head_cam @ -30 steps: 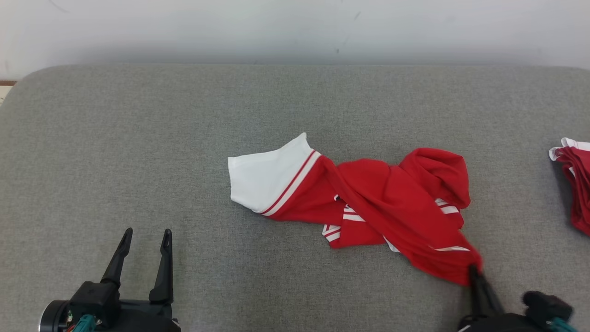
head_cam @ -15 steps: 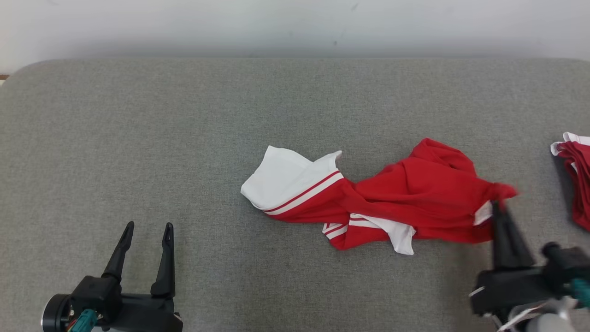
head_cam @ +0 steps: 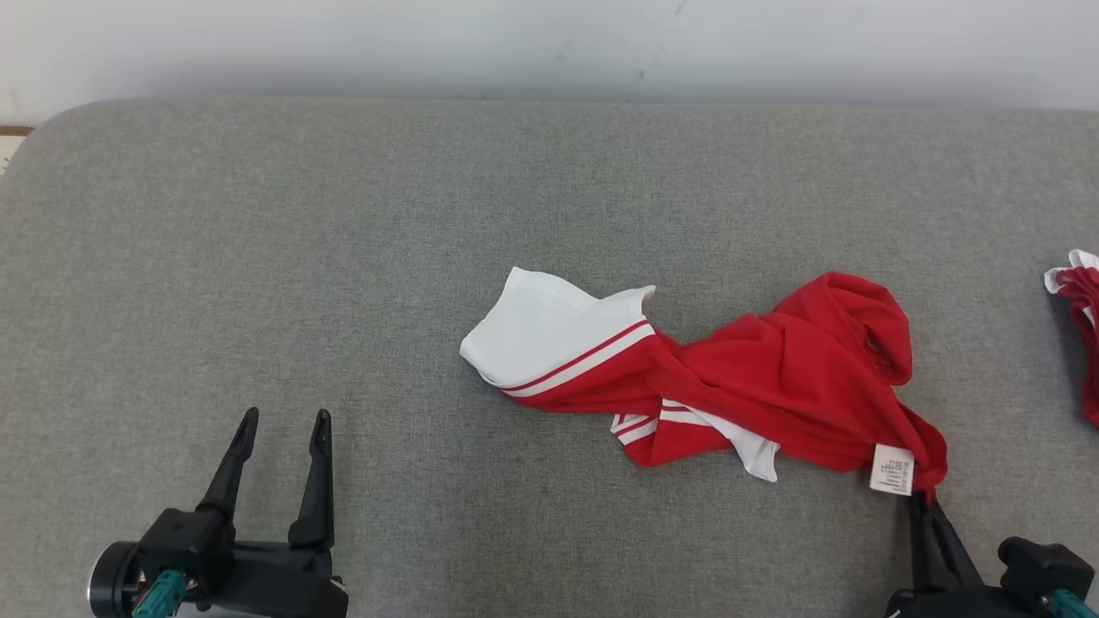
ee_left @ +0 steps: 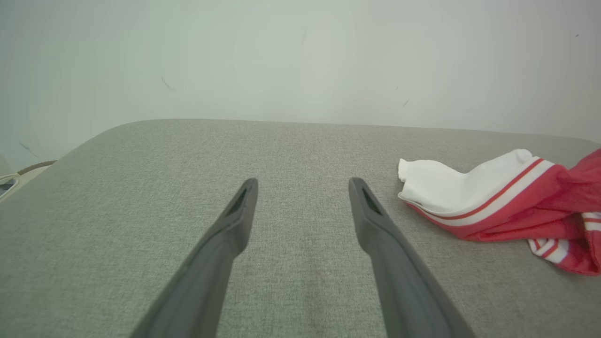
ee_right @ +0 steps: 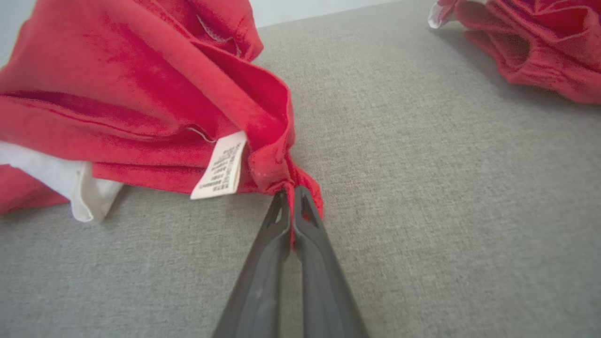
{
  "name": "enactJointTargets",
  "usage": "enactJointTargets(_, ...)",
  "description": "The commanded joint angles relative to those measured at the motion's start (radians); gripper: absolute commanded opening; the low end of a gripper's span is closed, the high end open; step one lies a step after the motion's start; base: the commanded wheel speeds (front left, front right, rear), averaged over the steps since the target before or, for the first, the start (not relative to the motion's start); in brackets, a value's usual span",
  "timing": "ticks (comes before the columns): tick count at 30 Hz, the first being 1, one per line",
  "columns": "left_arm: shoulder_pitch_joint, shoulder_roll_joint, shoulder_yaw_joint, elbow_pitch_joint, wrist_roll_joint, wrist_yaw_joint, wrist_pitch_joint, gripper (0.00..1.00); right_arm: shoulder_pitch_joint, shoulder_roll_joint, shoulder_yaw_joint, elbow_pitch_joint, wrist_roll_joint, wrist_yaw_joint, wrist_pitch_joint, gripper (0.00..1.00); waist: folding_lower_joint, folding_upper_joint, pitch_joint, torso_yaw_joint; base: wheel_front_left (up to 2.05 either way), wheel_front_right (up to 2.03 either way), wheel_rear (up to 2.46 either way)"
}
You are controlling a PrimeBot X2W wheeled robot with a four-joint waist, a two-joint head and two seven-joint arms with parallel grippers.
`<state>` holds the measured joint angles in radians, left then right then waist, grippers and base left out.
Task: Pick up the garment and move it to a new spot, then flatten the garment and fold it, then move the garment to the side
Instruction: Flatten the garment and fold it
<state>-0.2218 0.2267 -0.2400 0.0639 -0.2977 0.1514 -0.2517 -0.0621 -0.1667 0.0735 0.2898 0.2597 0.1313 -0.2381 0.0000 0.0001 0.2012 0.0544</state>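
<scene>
On a grey fabric-covered tabletop [head_cam: 258, 257] set against a pale wall [head_cam: 549, 43], a crumpled red-and-white cloth garment [head_cam: 773, 378] lies right of centre in the head view. Its white panel [head_cam: 541, 335], edged with red and white stripes, points toward the robot's left, and its red bulk is bunched toward the right. The robot's right hand [ee_right: 291, 191], its two long dark fingers pressed together, pinches the near right corner of the red cloth. In the right wrist view the fabric is gathered to a point between the fingertips, low over the grey surface, with a white printed care label [ee_right: 220, 171] hanging just beside the grip. A strip of white cloth [ee_right: 89, 197] pokes out from under the red folds on that view's left and rests on the tabletop.

The left hand [head_cam: 286, 418] sits at the lower left of the head view, fingers spread wide and holding nothing, well apart from the garment. In the left wrist view its fingers point across bare grey fabric, with the white panel off to their right. The fingers are clear of the surface.

A second heap of red cloth with white trim [head_cam: 1083, 335] lies at the tabletop's right edge, apart from the held garment.
</scene>
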Motion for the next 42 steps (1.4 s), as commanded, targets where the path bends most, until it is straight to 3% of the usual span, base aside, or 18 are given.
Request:
enactJointTargets(1, -0.005, 0.001, 0.000, 0.004, 0.001, 0.000, -0.006, 1.00, 0.012, 0.008, -0.016, 0.012, 0.013, -0.001, -0.008, 0.00, 0.0000, -0.0001, -0.001, -0.002, 0.00, 0.00, 0.00)
enactJointTargets(2, -0.005, 0.002, 0.000, 0.004, 0.001, 0.001, -0.007, 1.00, 0.010, 0.016, -0.025, 0.015, 0.024, -0.001, -0.011, 0.00, 0.0000, -0.0001, -0.001, -0.004, 0.00, 0.00, 0.00)
enactJointTargets(3, -0.004, 0.003, 0.000, 0.005, 0.001, 0.001, -0.007, 1.00, 0.008, 0.019, -0.032, 0.015, 0.029, -0.001, -0.013, 0.37, 0.0000, -0.0001, -0.003, -0.005, 0.00, 0.00, 0.00)
enactJointTargets(4, -0.002, 0.004, 0.001, 0.006, 0.001, 0.002, -0.008, 1.00, 0.007, 0.022, -0.040, 0.013, 0.040, -0.001, -0.017, 1.00, 0.0000, -0.0001, -0.004, -0.008, 0.00, 0.00, 0.00)
enactJointTargets(16, 0.014, 0.008, -0.006, 0.007, -0.003, 0.009, -0.007, 1.00, 0.033, 0.021, -0.143, -0.114, 0.002, -0.001, -0.025, 1.00, 0.0000, -0.0001, -0.028, -0.019, 0.00, 0.00, 0.00)
enactJointTargets(31, 0.052, 0.038, -0.005, -0.038, 0.006, 0.029, 0.010, 1.00, 0.129, 0.016, 0.058, -0.372, -0.141, -0.001, 0.051, 1.00, 0.0000, -0.0001, -0.094, -0.029, 0.00, 0.00, 0.00)
enactJointTargets(42, 0.088, 0.056, -0.020, -0.053, 0.015, 0.041, 0.044, 1.00, 0.223, 0.026, 0.041, -0.443, -0.163, -0.001, 0.104, 1.00, 0.0000, -0.0001, -0.130, -0.041, 0.00, 0.00, 0.00)
